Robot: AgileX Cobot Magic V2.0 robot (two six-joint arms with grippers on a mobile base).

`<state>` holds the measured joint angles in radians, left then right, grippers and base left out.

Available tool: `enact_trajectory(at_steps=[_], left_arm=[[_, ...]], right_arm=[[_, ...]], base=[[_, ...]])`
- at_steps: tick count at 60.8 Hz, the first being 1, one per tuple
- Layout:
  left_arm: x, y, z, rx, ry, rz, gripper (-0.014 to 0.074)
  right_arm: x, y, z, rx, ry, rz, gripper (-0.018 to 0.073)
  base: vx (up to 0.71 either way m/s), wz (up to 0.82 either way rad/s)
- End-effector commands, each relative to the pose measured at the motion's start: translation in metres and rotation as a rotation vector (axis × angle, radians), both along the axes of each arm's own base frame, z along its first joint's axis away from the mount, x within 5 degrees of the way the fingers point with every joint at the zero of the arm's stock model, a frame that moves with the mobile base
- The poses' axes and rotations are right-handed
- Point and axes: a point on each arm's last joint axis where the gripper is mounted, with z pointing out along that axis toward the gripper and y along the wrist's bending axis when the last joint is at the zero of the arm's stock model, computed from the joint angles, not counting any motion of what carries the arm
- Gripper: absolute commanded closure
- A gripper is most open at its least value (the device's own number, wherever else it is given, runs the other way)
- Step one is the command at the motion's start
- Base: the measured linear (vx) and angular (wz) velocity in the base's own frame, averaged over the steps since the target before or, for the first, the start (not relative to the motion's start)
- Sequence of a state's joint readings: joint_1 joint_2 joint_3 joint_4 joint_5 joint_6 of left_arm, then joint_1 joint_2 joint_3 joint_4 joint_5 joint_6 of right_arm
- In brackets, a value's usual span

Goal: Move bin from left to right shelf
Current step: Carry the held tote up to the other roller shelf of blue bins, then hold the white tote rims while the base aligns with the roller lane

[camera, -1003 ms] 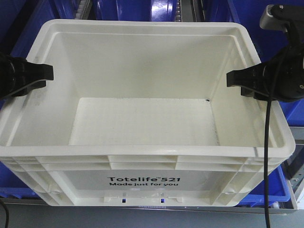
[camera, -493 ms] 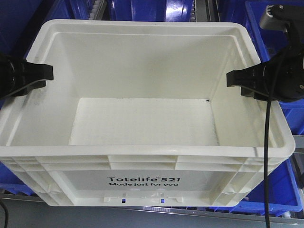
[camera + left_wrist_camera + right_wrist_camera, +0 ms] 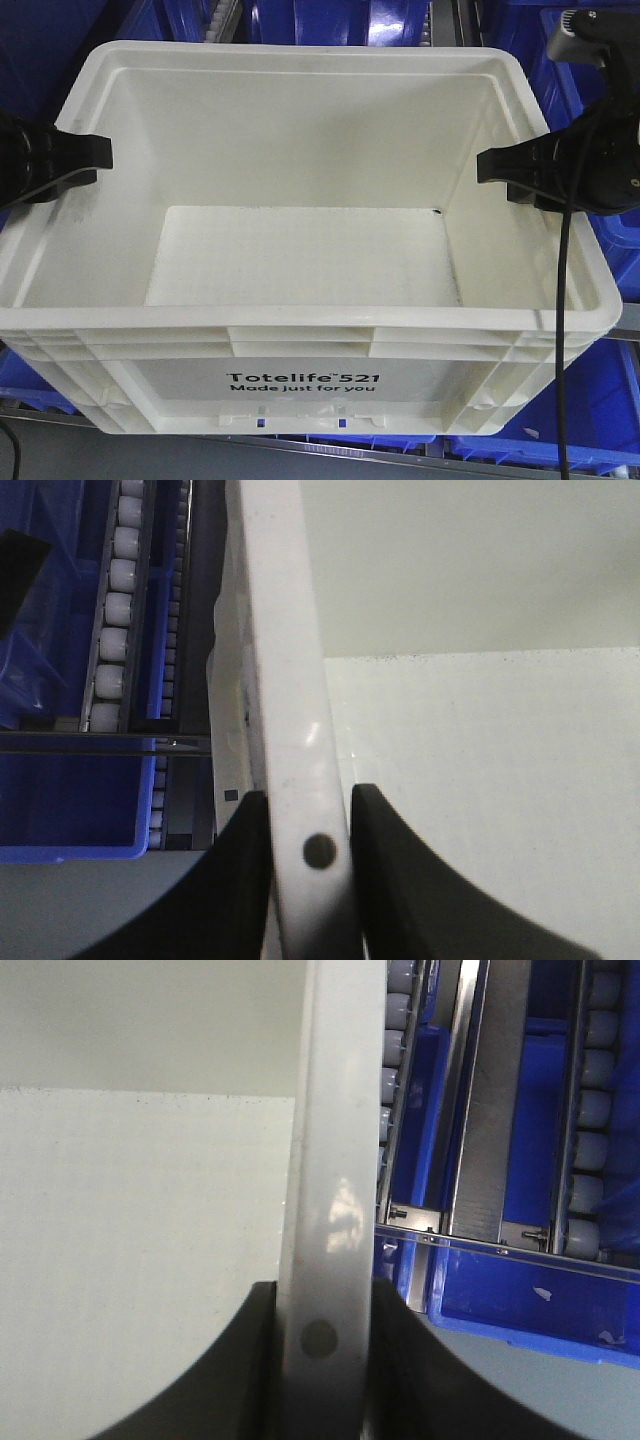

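Behind our white bin (image 3: 300,250), the blue bins (image 3: 600,400) and the roller track (image 3: 222,15) have slid rightward in the front view. We hold the bin over them: left gripper (image 3: 310,852) clenched on its left rim, right gripper (image 3: 320,1338) clenched on its right rim.

The front-facing view is taken from above on the near side and tilted steeply down into the large white rectangular plastic tote (image 3: 300,338), which fills most of the frame at close range. Blue plastic bins (image 3: 330,18) are seen along the far edge. The left wrist view is taken from just behind the left gripper (image 3: 308,798), very near, looking down along the tote's left rim. The right wrist view is set likewise at the right gripper (image 3: 322,1290), over the right rim. The tote's white floor is shared by all three views. Grey roller tracks (image 3: 113,600) are seen in both wrist views.
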<state>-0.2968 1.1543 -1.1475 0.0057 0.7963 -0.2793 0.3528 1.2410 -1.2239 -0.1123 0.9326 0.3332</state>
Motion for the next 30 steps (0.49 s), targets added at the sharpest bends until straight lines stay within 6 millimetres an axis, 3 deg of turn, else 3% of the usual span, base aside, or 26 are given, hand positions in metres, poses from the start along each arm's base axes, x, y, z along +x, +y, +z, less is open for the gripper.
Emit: enact_trajectory(at_steps=[1, 30], left_arm=[[-0.0043, 0.0045, 0.0304, 0.007, -0.196, -0.011, 0.0603], [-0.0043, 0.0045, 0.0304, 0.007, -0.196, -0.011, 0.0603]], right_arm=[[0.001, -0.0099, 0.0288, -0.032, -0.201, -0.006, 0.0568], [0.001, -0.0099, 0.0288, -0.032, -0.201, -0.006, 0.0568]], base=[[0.05, 0.07], [0.05, 0.09]])
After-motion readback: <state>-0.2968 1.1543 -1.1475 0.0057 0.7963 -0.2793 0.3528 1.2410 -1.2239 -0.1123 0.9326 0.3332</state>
